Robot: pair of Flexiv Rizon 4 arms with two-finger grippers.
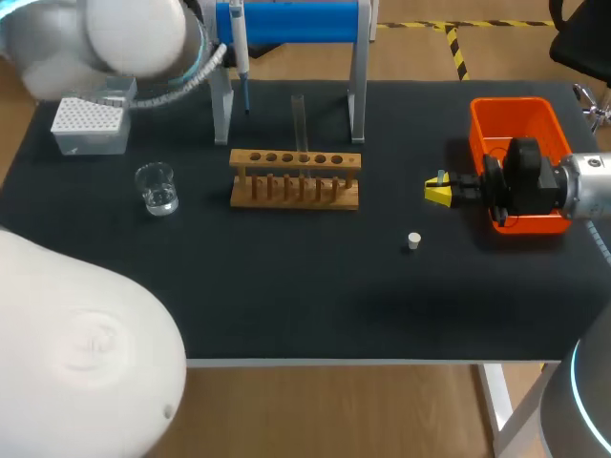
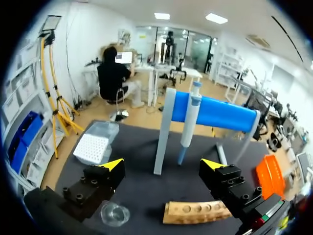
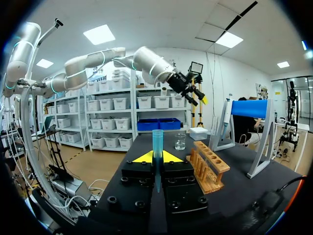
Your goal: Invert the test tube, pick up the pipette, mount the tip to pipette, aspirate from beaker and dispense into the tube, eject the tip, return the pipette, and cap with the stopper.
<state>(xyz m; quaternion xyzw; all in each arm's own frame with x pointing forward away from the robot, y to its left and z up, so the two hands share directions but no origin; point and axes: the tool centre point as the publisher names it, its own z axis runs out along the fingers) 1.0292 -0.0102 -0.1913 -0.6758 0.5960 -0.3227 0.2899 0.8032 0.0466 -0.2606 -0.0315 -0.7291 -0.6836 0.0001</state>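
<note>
A clear test tube [image 1: 299, 122] stands upright at the back of the wooden rack [image 1: 296, 178]. The pipette [image 1: 239, 57] hangs on the blue-barred stand [image 1: 296, 19]. The white stopper [image 1: 413, 240] lies on the black mat. My right gripper [image 1: 437, 194] hovers beside the orange bin. In the right wrist view my right gripper [image 3: 156, 157] is shut on a short bluish tube [image 3: 157, 142] that stands upright between its fingers. My left gripper [image 2: 162, 164] is open and empty, held high over the rack [image 2: 195, 213], facing the pipette [image 2: 190, 117]. The head view hides it behind the arm.
The beaker [image 1: 157, 188] holds a little liquid left of the rack. The white tip box [image 1: 91, 124] sits at the back left. The orange bin [image 1: 511, 114] stands at the right edge. The stand's grey legs [image 1: 221, 114] rise behind the rack.
</note>
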